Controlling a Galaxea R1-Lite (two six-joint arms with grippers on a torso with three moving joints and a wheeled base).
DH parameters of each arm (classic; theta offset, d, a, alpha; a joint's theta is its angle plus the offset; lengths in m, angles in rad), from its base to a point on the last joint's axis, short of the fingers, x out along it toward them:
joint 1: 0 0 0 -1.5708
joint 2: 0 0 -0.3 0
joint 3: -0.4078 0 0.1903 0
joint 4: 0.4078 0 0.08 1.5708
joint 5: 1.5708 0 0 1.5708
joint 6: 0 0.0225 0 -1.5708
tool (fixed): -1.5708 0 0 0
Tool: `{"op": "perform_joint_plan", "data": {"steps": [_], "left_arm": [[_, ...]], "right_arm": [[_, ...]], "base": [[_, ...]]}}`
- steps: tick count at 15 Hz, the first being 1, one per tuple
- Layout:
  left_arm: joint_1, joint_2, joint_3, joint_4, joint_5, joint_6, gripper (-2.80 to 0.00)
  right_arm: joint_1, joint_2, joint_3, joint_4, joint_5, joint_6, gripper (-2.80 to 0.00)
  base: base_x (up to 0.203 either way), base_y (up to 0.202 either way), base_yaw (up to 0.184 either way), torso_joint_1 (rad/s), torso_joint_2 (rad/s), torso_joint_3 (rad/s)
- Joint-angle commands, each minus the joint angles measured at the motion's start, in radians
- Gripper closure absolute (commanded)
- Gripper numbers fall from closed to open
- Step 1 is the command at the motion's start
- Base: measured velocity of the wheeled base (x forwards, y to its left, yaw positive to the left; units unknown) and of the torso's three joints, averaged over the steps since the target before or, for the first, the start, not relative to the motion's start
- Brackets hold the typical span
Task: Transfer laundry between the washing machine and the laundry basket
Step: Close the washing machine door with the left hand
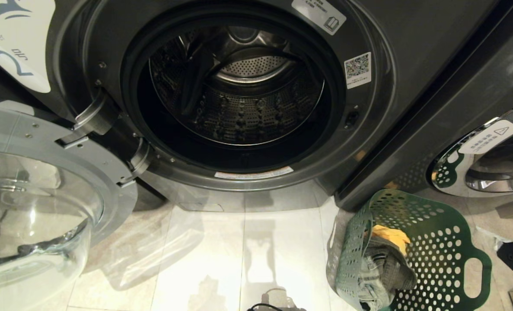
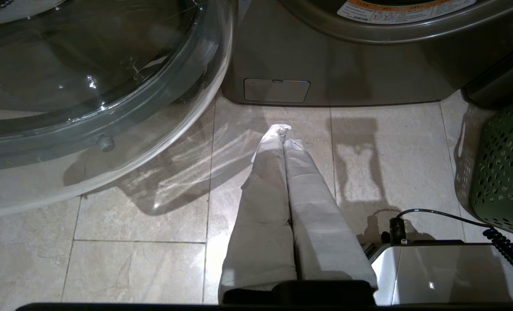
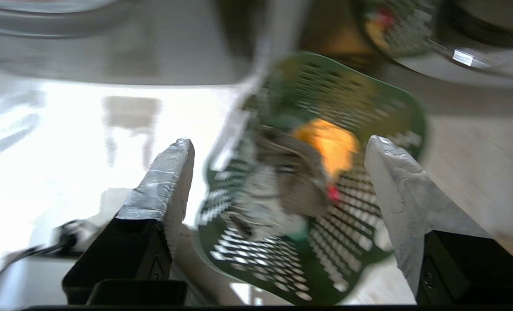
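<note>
Right end effector (image 3: 278, 149), fingers apart and empty, is hovering above the laundry basket (image 3: 368, 108); a shallow grab risks snagging its perforated wall.

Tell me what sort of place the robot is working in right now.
Probably a self-service laundromat: a numbered front-loading washing machine with its door open, a like washer right beside it, and a green laundry basket holding garments on the tiled floor.

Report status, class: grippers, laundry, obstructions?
Right gripper open above basket. Left gripper shut, parked over floor. Laundry in basket; washer drum empty, door open. Nothing obstructing.
</note>
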Motion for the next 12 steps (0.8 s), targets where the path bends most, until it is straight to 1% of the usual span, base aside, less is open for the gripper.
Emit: {"op": "perform_joint_plan", "data": {"steps": [1, 3, 6, 9, 10, 11, 12], "left_arm": [[0.000, 0.002, 0.000, 0.000, 0.000, 0.000, 0.00], [0.000, 0.002, 0.000, 0.000, 0.000, 0.000, 0.00], [0.000, 0.002, 0.000, -0.002, 0.000, 0.000, 0.00], [0.000, 0.002, 0.000, -0.002, 0.000, 0.000, 0.00], [0.000, 0.002, 0.000, -0.002, 0.000, 0.000, 0.00], [0.000, 0.002, 0.000, -0.002, 0.000, 0.000, 0.00], [0.000, 0.002, 0.000, -0.002, 0.000, 0.000, 0.00]], "right_arm": [[0.078, 0.034, -0.042, -0.005, 0.064, -0.001, -2.80], [0.111, 0.035, -0.043, -0.032, 0.069, -0.002, -2.80], [0.111, 0.055, -0.040, -0.035, 0.067, -0.009, -2.80], [0.111, 0.032, -0.106, -0.030, 0.038, -0.016, -2.80], [0.110, 0.012, -0.107, -0.028, 0.021, -0.031, -2.80], [0.110, -0.010, -0.091, -0.027, 0.016, -0.037, -2.80], [0.108, -0.038, -0.043, -0.027, 0.014, -0.039, -2.80]], "base": [[0.000, 0.000, 0.000, 0.000, 0.00, 0.000], [0.000, 0.000, 0.000, 0.000, 0.00, 0.000], [0.000, 0.000, 0.000, 0.000, 0.00, 0.000], [0.000, 0.000, 0.000, 0.000, 0.00, 0.000], [0.000, 0.000, 0.000, 0.000, 0.00, 0.000], [0.000, 0.000, 0.000, 0.000, 0.00, 0.000], [0.000, 0.000, 0.000, 0.000, 0.00, 0.000]]}}
